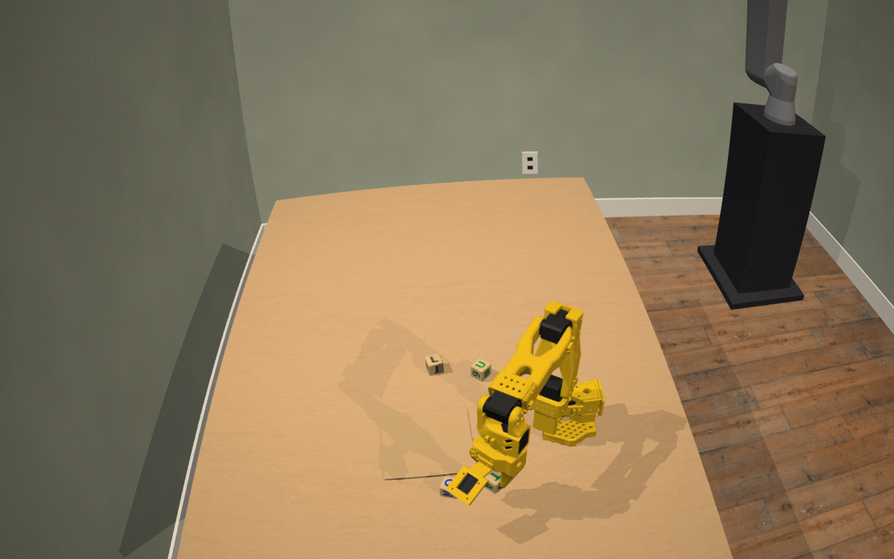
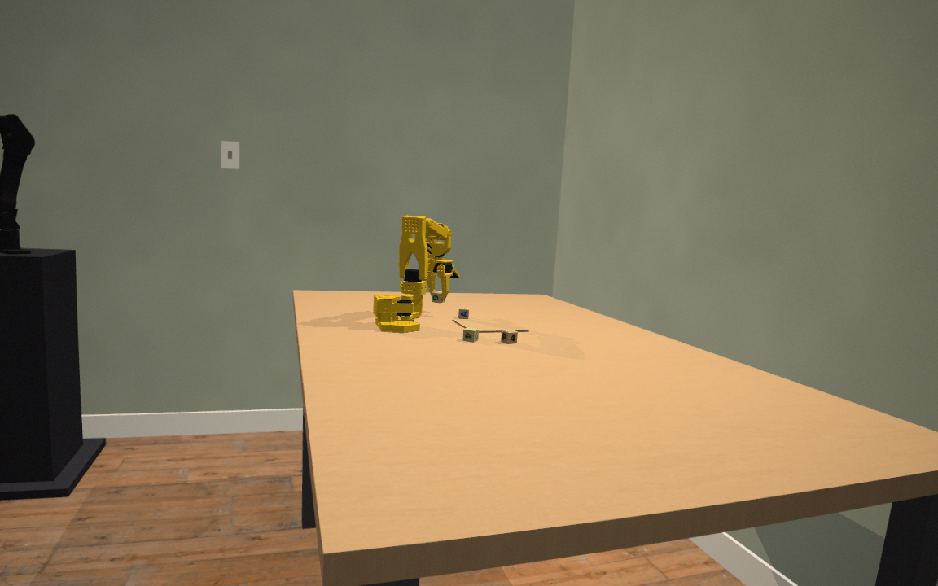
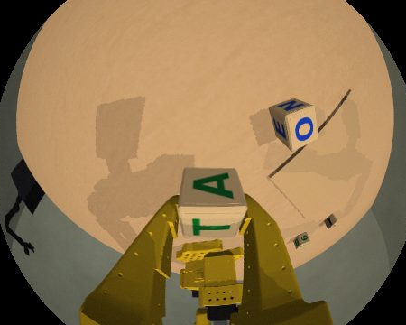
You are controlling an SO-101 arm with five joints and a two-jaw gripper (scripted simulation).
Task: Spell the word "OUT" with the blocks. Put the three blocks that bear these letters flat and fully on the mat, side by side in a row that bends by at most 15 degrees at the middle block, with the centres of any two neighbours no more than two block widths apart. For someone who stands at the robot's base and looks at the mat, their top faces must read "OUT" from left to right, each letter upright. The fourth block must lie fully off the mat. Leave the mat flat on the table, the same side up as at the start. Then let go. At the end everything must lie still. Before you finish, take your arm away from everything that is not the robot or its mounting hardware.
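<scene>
My gripper [image 1: 488, 483] [image 2: 438, 293] [image 3: 212, 208] is shut on the T block [image 1: 493, 480] [image 2: 437, 298] [image 3: 213, 188], held above the table. In the wrist view its face towards me bears a green T and the one beyond a green A. The O block [image 1: 446, 487] [image 2: 462, 313] [image 3: 294, 124], blue O on top, stands just outside one edge of the thin wood-coloured mat [image 1: 436, 434] [image 3: 309, 187]. The U block [image 1: 479, 369] [image 2: 470, 334] [image 3: 301, 240], green U on top, and the L block [image 1: 434, 364] [image 2: 509, 337] [image 3: 330, 221], dark L on top, stand off the mat's opposite side.
The wooden table [image 1: 394, 264] [image 2: 567, 408] bears everything. The yellow arm's base [image 1: 568, 427] [image 2: 397, 321] stands to the right of the mat in the top view. A black pedestal [image 1: 763, 208] [image 2: 10, 364] with another arm stands on the floor beyond the table. Shadows cross the mat.
</scene>
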